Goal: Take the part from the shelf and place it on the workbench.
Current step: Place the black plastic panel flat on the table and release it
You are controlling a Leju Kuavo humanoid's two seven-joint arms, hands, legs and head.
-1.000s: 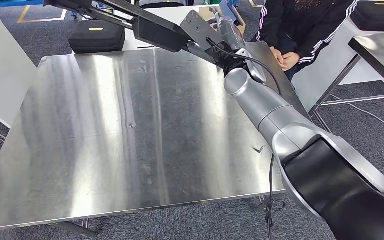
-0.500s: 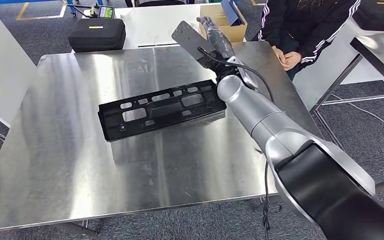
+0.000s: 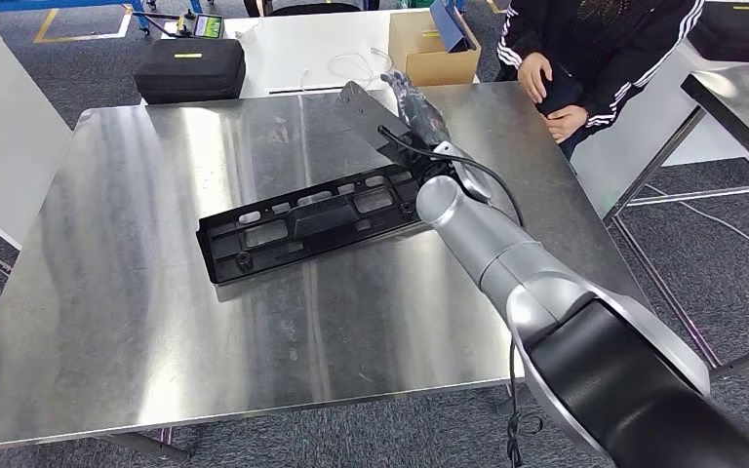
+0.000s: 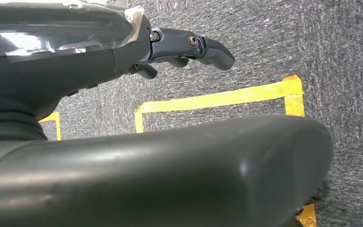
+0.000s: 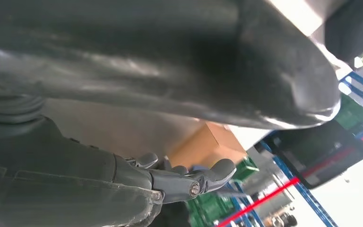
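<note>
From the left, I see the workbench (image 3: pixel 156 322), a bare steel sheet with free surface on every side of the part (image 3: pixel 302 222). The part, a long black slotted panel, lies near the bench centre; its long axis runs left to right, the left end nearer me and the right end farther. Its right end sits under my right hand (image 3: pixel 414 102), which reaches over the far right of the bench. I cannot tell whether the fingers are clamped on that end or have let go; in the right wrist view the fingers (image 5: pixel 203 182) are lightly curled. The right hand is the nearer one. In the left wrist view, the left hand (image 4: pixel 189 47) hangs over grey carpet, fingers curled, holding nothing. Farther right, a person (image 3: pixel 595 49) sits at the far bench corner, so I judge withdrawal room tight there.
</note>
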